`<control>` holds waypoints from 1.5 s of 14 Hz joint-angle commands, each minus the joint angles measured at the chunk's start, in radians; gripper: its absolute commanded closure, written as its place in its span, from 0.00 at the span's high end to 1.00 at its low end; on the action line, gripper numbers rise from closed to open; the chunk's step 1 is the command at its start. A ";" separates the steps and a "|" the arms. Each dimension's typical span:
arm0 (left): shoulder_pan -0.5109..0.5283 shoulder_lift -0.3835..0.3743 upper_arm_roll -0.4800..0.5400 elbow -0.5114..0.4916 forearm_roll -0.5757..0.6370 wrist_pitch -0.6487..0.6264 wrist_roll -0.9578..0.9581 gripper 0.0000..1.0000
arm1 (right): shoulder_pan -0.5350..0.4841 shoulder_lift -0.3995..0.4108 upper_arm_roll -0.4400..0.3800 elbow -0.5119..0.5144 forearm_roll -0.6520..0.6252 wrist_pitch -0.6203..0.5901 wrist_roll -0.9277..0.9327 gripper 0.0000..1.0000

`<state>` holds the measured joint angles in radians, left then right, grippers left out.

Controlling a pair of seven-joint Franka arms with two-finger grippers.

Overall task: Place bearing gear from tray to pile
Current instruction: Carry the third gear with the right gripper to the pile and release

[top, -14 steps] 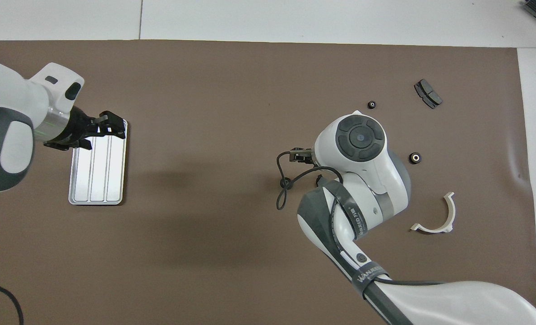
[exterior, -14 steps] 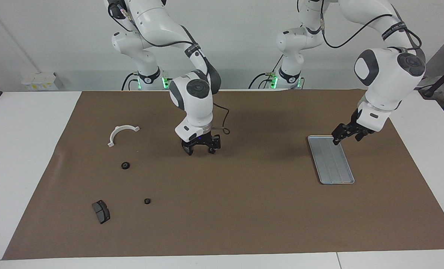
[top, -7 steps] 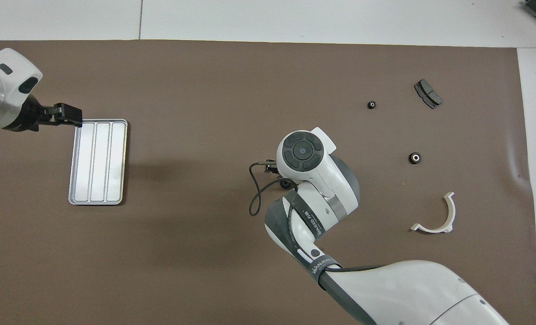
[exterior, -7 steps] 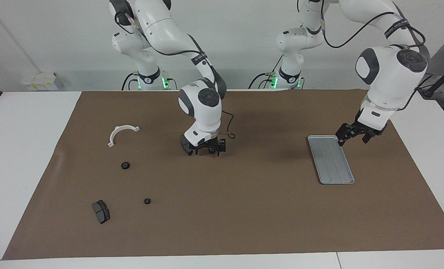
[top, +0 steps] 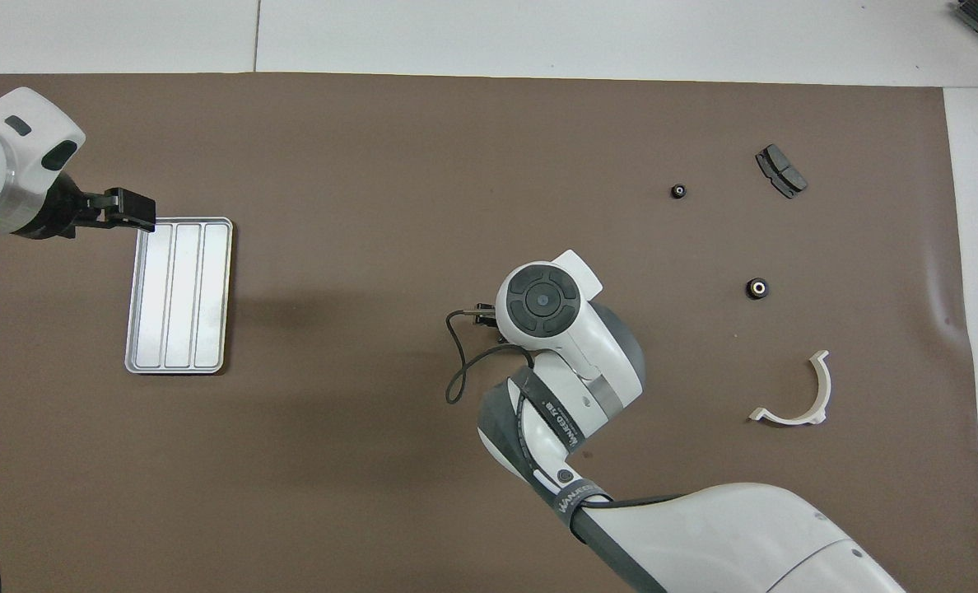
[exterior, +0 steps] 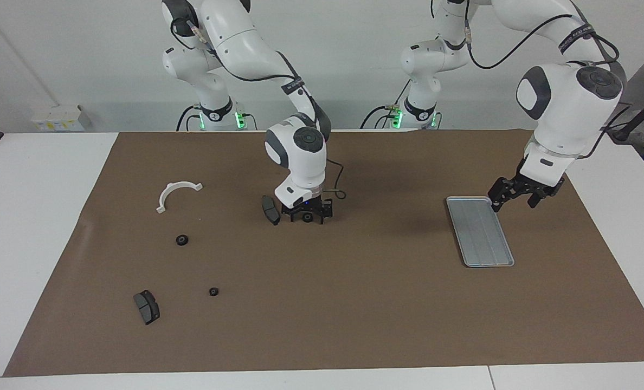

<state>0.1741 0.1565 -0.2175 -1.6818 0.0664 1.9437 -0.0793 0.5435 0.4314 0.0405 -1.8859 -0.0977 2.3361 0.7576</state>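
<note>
Read the clock on the facing view, with twelve toward the robots.

Your right gripper (exterior: 306, 212) is low over the middle of the mat (exterior: 354, 303). Its jaws stand apart on either side of a small dark round part (exterior: 307, 217), which looks like a bearing gear. The fingers are not yet closed on it, so nothing is lifted. That low, straddling pose suits a pinch from above.

One dark brake pad (exterior: 270, 210) lies just beside that gripper at nine o'clock. It is close enough that you should watch the finger on that side when the gripper shuts.

The tray (exterior: 479, 233) lies toward the left arm's end of the table, at three o'clock from the right gripper, and its ridged floor is bare. So the gear you want is out on the mat rather than in the tray.

The pile spreads from nine to seven o'clock of the right gripper:
- the white half-ring bracket (exterior: 176, 194)
- two more small gears (exterior: 181, 239) and (exterior: 213, 291)
- a second brake pad (exterior: 147, 306)

Your left gripper (exterior: 513, 201) waits spread wide and empty. It hangs off the tray's one o'clock corner, probably parked there to stay out of the way.
</note>
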 commanded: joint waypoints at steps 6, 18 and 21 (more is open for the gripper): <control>-0.025 0.057 0.000 0.123 0.018 -0.135 0.000 1.00 | -0.007 -0.045 0.001 -0.033 0.000 -0.037 0.014 0.29; -0.002 0.034 0.032 0.177 0.024 -0.195 0.000 1.00 | -0.242 -0.293 0.001 -0.228 0.001 -0.049 -0.307 0.05; -0.216 0.011 0.262 0.180 0.010 -0.207 0.004 1.00 | -0.344 -0.312 0.001 -0.295 0.001 -0.008 -0.473 0.06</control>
<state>0.1078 0.1903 -0.1153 -1.5169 0.0687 1.7717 -0.0792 0.2529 0.1557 0.0285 -2.1095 -0.0981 2.2850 0.3656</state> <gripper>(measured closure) 0.000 0.652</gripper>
